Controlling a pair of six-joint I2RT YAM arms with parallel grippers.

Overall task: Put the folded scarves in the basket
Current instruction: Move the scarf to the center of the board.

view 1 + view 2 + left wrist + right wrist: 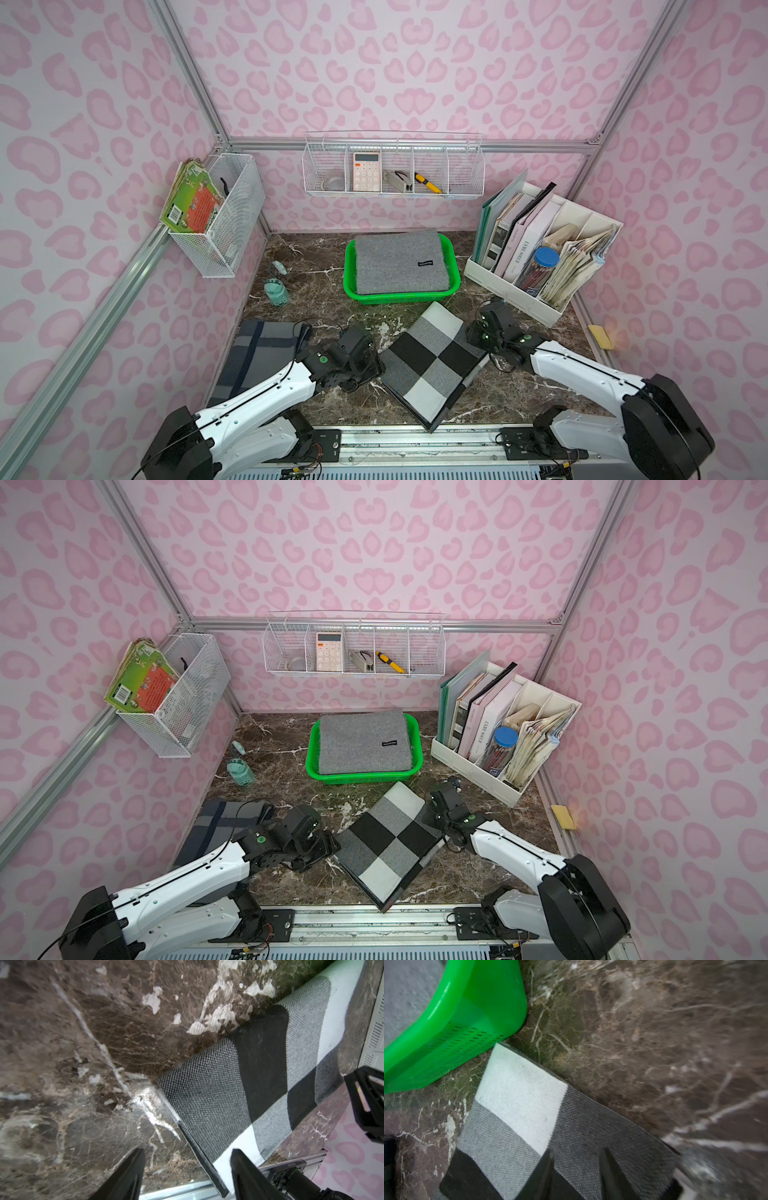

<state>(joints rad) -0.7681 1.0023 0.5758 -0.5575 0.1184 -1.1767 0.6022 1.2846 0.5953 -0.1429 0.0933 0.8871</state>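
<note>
A folded scarf (432, 361) (390, 845) in black, white and grey checks lies askew on the marble table, one corner over the front edge and the far corner just short of the green basket (399, 297) (361, 776). A plain grey folded scarf (399, 262) fills the basket. My left gripper (187, 1159) is open at the checked scarf's left edge (259, 1064), which runs between its fingers. My right gripper (578, 1159) hovers low over the scarf's right side (519, 1093), jaws apart with flat cloth showing between them. The basket's corner (467, 1022) is close ahead of it.
A dark blue plaid scarf (262, 353) lies at the table's left front. A teal bottle (276, 293) stands left of the basket. A white file organizer (540, 249) with books sits at the right. Wire baskets (392, 166) (220, 216) hang on the walls.
</note>
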